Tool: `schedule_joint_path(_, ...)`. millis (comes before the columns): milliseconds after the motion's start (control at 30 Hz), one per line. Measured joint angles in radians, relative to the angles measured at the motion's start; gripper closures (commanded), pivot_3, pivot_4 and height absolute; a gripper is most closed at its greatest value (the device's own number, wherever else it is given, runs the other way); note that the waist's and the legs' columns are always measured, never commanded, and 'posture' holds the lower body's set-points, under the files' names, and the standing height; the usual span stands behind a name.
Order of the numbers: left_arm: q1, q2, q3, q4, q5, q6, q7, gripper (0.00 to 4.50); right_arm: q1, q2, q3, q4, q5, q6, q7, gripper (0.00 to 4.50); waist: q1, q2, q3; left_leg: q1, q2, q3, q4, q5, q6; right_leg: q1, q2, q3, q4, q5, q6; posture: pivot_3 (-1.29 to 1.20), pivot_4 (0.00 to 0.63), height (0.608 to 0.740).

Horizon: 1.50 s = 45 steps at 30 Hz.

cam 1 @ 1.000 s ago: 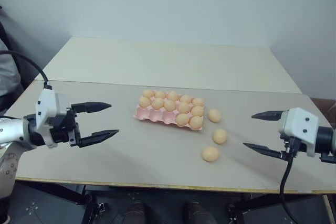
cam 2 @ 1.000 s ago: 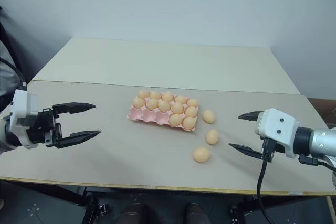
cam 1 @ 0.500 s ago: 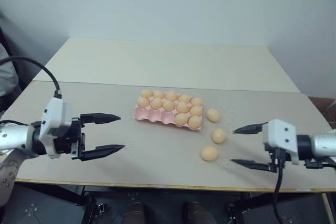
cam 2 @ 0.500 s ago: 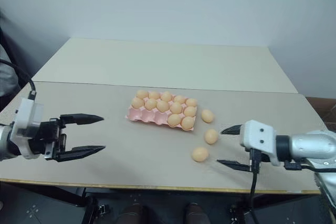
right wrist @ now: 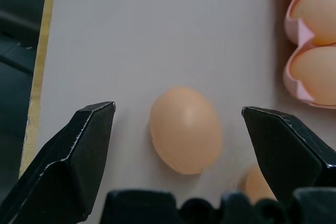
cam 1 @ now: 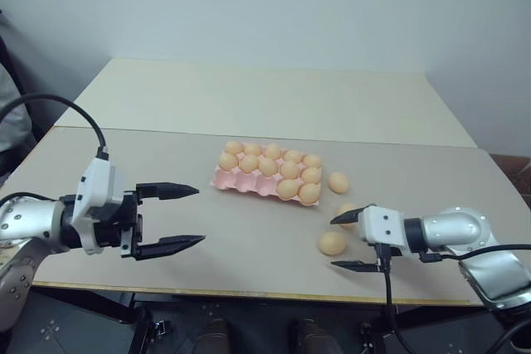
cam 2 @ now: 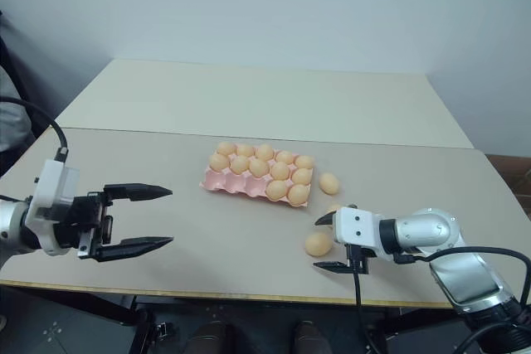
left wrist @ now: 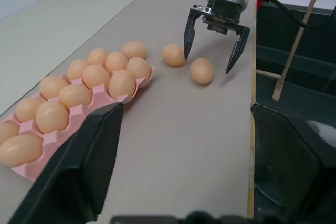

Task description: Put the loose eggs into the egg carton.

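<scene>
We see our right gripper [cam 1: 342,241] spread wide around a loose egg [cam 1: 332,243] beside the egg carton [cam 1: 235,180], our left gripper [cam 1: 183,217] gaping empty.

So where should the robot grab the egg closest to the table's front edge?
Probably across its rounded middle. That egg lies on its side on the table, and the open right gripper already has a finger on either side, coming in low from the right.

A pink egg carton [cam 1: 249,181] sits mid-table, nearly full of tan eggs, with three loose eggs [cam 1: 332,243] lying on the table just beside its right end.
</scene>
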State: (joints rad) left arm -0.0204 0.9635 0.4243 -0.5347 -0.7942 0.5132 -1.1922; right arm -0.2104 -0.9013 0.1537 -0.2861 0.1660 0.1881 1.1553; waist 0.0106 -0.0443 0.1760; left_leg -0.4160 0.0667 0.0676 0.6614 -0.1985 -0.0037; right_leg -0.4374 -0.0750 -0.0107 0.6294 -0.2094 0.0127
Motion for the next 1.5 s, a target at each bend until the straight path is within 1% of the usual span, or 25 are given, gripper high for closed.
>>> schedule_joint_path(233,0.008,0.002,0.002,-0.002,0.009,-0.010,0.014,0.02,-0.045,0.037,0.050,0.079,-0.056,-0.034,-0.004,0.00,0.000,0.000,0.000,0.000,0.000,0.000,0.000,0.000,0.000,0.000,0.000,0.000,0.000,0.000,0.000,0.00,0.150,0.740)
schedule_joint_path(333,0.012,0.002,0.002,-0.002,0.018,-0.012,0.017,0.00,-0.060,0.051,0.062,0.097,-0.066,-0.047,-0.002,0.58,0.000,0.000,0.000,0.000,0.000,0.000,0.000,0.000,0.000,0.000,0.000,0.000,0.000,0.000,0.000,0.00,0.150,0.740)
schedule_joint_path(467,0.021,0.002,0.002,-0.002,0.031,-0.013,0.023,0.00,-0.061,0.056,0.067,0.110,-0.067,-0.049,0.002,2.04,0.000,0.000,0.000,0.000,0.000,0.000,0.000,0.000,0.000,0.000,0.000,0.000,0.000,0.000,0.000,0.00,0.150,0.740)
schedule_joint_path(500,0.024,0.002,0.002,-0.002,0.037,-0.013,0.023,0.00,-0.061,0.057,0.067,0.110,-0.067,-0.050,0.001,2.32,0.000,0.000,0.000,0.000,0.000,0.000,0.000,0.000,0.000,0.000,0.000,0.000,0.000,0.000,0.000,0.00,0.150,0.740)
schedule_joint_path(833,0.045,0.002,0.003,-0.002,0.068,-0.022,0.025,0.00,-0.063,0.058,0.061,0.074,-0.058,-0.048,-0.001,2.32,0.000,0.000,0.000,0.000,0.000,0.000,0.000,0.000,0.000,0.000,0.000,0.000,0.000,0.000,0.000,0.00,0.150,0.740)
schedule_joint_path(967,0.060,0.002,0.007,-0.001,0.088,-0.042,0.028,0.00,-0.144,0.119,0.039,-0.001,-0.001,-0.021,-0.027,2.32,-0.009,0.000,0.000,0.000,0.001,0.000,0.000,0.000,0.000,-0.001,0.001,0.000,0.001,0.000,0.000,0.00,0.150,0.740)
schedule_joint_path(1067,0.070,-0.001,0.014,0.003,0.094,-0.056,0.036,0.00,-0.263,0.231,0.054,0.018,-0.014,-0.016,-0.090,2.32,-0.016,0.000,0.000,0.000,0.001,0.000,0.000,0.000,0.000,-0.001,0.001,0.000,0.001,0.000,0.000,0.00,0.150,0.740)
schedule_joint_path(1167,0.082,-0.005,0.020,0.009,0.108,-0.060,0.045,0.00,-0.379,0.336,0.099,0.111,-0.063,-0.020,-0.144,2.32,-0.022,0.000,0.000,0.000,0.001,0.000,0.000,0.000,0.000,-0.001,0.001,0.000,0.001,0.001,0.000,0.00,0.150,0.740)
schedule_joint_path(1267,0.096,-0.010,0.031,0.021,0.117,-0.063,0.052,0.00,-0.461,0.419,0.152,0.237,-0.115,-0.037,-0.178,2.32,-0.022,0.000,0.000,-0.001,0.001,0.000,-0.001,0.000,0.000,-0.001,0.001,0.000,0.001,0.002,0.001,0.00,0.150,0.740)
schedule_joint_path(1400,0.110,-0.025,0.040,0.019,0.124,-0.067,0.074,0.00,-0.520,0.505,0.201,0.406,-0.176,-0.095,-0.217,2.32,-0.023,0.000,0.000,-0.002,0.001,0.000,-0.001,0.000,0.000,-0.002,0.000,0.000,0.001,0.004,0.003,0.00,0.150,0.740)
schedule_joint_path(1500,0.126,-0.039,0.047,0.001,0.124,-0.067,0.096,0.00,-0.553,0.540,0.224,0.518,-0.213,-0.137,-0.241,2.32,-0.025,0.000,0.000,-0.001,0.001,0.000,-0.001,0.000,0.000,-0.002,0.001,-0.001,0.001,0.005,0.003,0.00,0.150,0.740)
